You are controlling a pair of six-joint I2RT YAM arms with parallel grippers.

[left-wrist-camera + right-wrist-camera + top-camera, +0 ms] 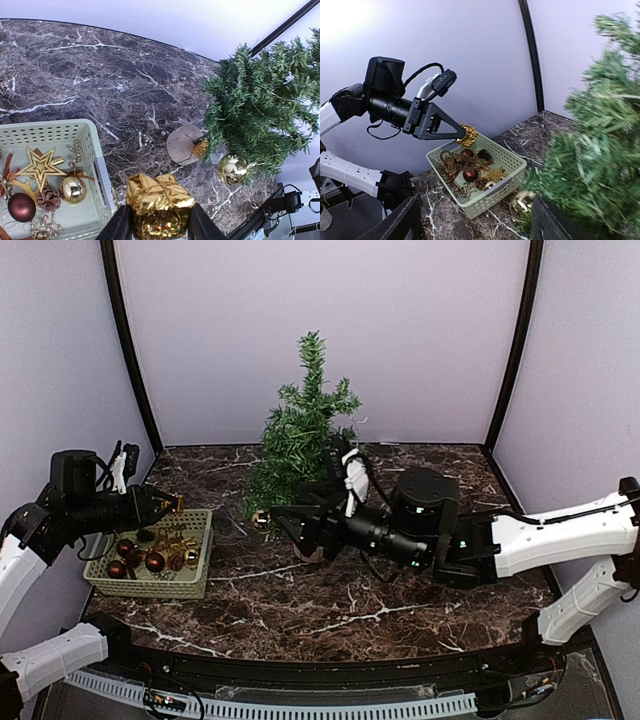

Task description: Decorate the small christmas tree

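Observation:
The small christmas tree (303, 430) stands at the back middle, its wooden stump base (184, 145) on the marble. A shiny gold ball (232, 169) hangs at its lowest left branches (262, 520). My left gripper (172, 505) hovers over the basket's right end, shut on a gold foil gift box (159, 202); the right wrist view shows that box (468, 135) pinched at the fingertips. My right gripper (283, 525) is raised beside the tree's left side, open, with the gold ball (521, 204) just ahead near its right finger (555, 222).
A pale green basket (152, 589) at the left holds a gold star (39, 167), a gold ball (72, 189), a brown ball (21, 207), a pinecone (48, 199) and more trinkets. Purple walls close the back and sides.

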